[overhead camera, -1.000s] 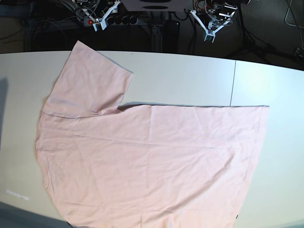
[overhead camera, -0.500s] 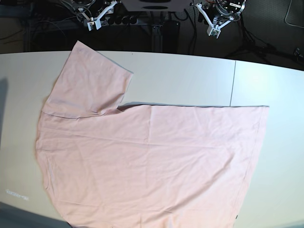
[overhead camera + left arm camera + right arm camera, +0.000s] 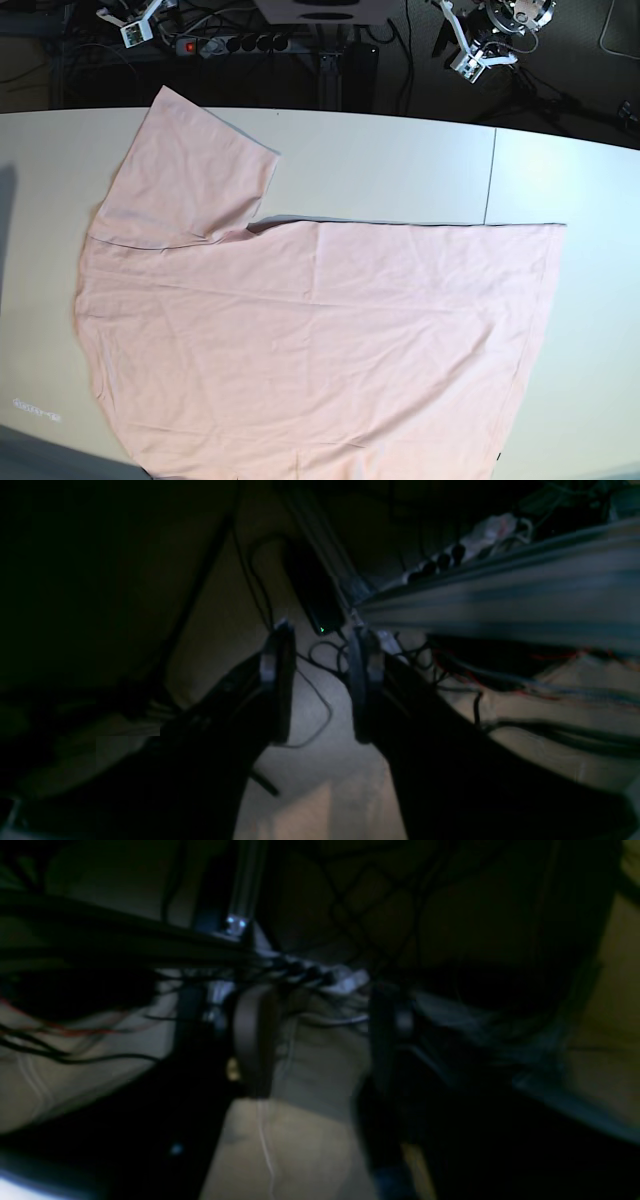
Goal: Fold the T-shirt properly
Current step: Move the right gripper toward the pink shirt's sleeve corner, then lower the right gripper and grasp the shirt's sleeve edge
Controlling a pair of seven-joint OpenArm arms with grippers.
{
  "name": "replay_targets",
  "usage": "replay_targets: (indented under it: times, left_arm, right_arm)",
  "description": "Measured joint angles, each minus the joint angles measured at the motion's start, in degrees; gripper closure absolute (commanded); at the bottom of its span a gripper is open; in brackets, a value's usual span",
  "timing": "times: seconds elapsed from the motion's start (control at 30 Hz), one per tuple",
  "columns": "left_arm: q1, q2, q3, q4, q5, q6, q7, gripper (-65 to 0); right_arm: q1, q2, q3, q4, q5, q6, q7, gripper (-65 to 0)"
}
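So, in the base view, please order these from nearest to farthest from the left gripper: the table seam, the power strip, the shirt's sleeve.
From the left gripper, top right:
1. Table seam, just below it, on the right.
2. Power strip, behind the table, toward the left.
3. Sleeve of the T-shirt, far left on the table.

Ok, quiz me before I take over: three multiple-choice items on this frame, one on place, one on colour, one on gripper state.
1. Where is the T-shirt?
A. flat on the table
B. hanging from a gripper
C. on the floor

2. Its colour?
A. blue
B. pale pink
C. green

3. The left gripper and right gripper are:
A. both shut on cloth
B. one holding a sleeve
C. both open, holding nothing

Answers:
1 A: the base view shows it spread on the white tabletop.
2 B: the whole cloth is pink.
3 C: both wrist views show parted fingers with only floor and cables between.
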Motion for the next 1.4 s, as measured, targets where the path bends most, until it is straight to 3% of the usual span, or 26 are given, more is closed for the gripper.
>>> replay_targets:
  times: [0.27, 0.6, 0.9, 1.03, 1.13, 1.23, 1.4]
  left_arm:
    - [8.3, -4.2, 0.0, 15.6, 3.3, 0.1, 0.1, -21.3]
    - [11.1, -4.4, 0.0, 21.9, 5.8, 0.0, 0.1, -21.3]
    - [11.1, -4.4, 0.0, 21.9, 5.8, 0.0, 0.1, -21.3]
    - [11.1, -4.4, 0.0, 21.9, 5.8, 0.0, 0.1, -21.3]
    - [11.1, -4.4, 0.0, 21.9, 5.8, 0.0, 0.1, -21.3]
    - [11.1, -4.4, 0.0, 21.9, 5.8, 0.1, 0.1, -21.3]
    - [11.2, -4.4, 0.0, 21.9, 5.8, 0.1, 0.1, -21.3]
  right_arm:
    - [-8.6, 6.8, 0.0, 19.7, -1.6, 0.0, 0.0, -29.7]
    - [-11.1, 12.9, -0.5, 36.0, -6.8, 0.0, -2.6, -29.7]
    - [-10.9, 19.8, -1.0, 41.6, -12.1, 0.0, -2.9, -30.0]
    - [-10.0, 24.7, -3.4, 41.7, -14.2, 0.0, -4.3, -41.9]
    - [-6.6, 27.9, -8.9, 41.6, -14.0, 0.0, -9.3, -43.4]
    - [-3.1, 29.3, -13.4, 41.2, -14.2, 0.0, -10.3, -43.4]
    - [1.4, 29.3, -15.4, 40.0, -15.2, -0.1, -10.3, -43.4]
